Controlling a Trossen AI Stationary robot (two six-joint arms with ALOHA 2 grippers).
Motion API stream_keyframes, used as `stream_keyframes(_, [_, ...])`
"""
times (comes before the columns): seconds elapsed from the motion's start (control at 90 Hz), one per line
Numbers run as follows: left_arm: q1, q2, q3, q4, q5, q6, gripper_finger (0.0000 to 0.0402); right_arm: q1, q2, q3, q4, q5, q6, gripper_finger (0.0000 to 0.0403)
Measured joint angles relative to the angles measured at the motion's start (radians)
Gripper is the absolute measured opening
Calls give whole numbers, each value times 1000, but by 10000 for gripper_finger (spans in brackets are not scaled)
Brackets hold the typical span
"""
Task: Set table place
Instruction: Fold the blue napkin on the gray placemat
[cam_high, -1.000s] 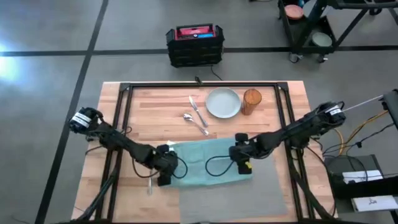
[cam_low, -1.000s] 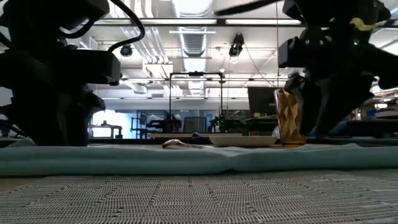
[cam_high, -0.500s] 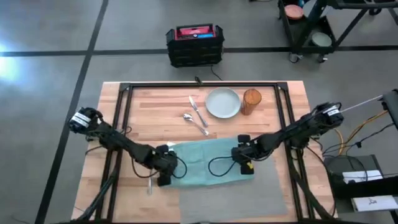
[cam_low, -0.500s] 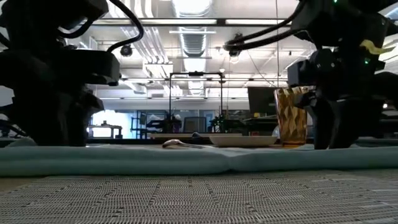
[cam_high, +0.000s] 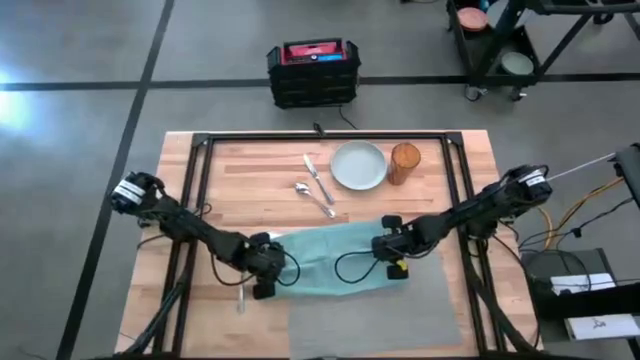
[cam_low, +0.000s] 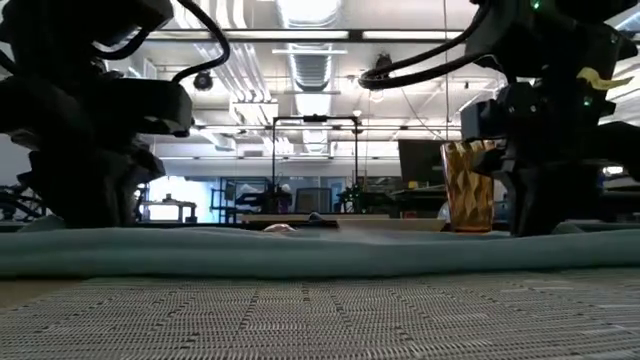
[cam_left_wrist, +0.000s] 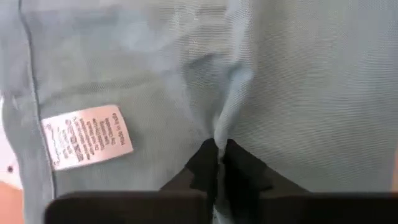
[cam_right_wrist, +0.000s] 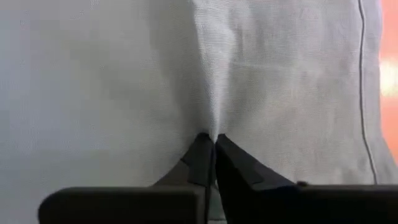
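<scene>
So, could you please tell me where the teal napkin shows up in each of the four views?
High view: teal napkin lies mid-table, between both arms.
Low view: a teal band across the picture, above the woven placemat.
Left wrist view: fills the picture, pinched by the left pincer.
Right wrist view: fills the picture, pinched by the right pincer.
Shared landmark: the pinched folds.
</scene>
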Motion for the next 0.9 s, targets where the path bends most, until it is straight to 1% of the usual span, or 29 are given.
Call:
stream_keyframes(0.222, [-7,-88,0,-42,-3,-35,2,0,-114,18,-77,-8,9,0])
stream_keyframes(0.467, [-7,-231,2,-48,-61,-28,1,0,-196,60,-118,-5,8,0])
stream_keyframes(0.611, [-7,-309,44,-130,-94,-27,0,0,-231,87,-161,1,9,0])
stream_keyframes(0.722, [-7,-336,77,-200,-100,-28,0,0,-246,101,-218,1,25,0])
stream_keyframes(0.9, [-7,-338,108,-221,-106,-27,0,3,-263,113,-251,1,57,0])
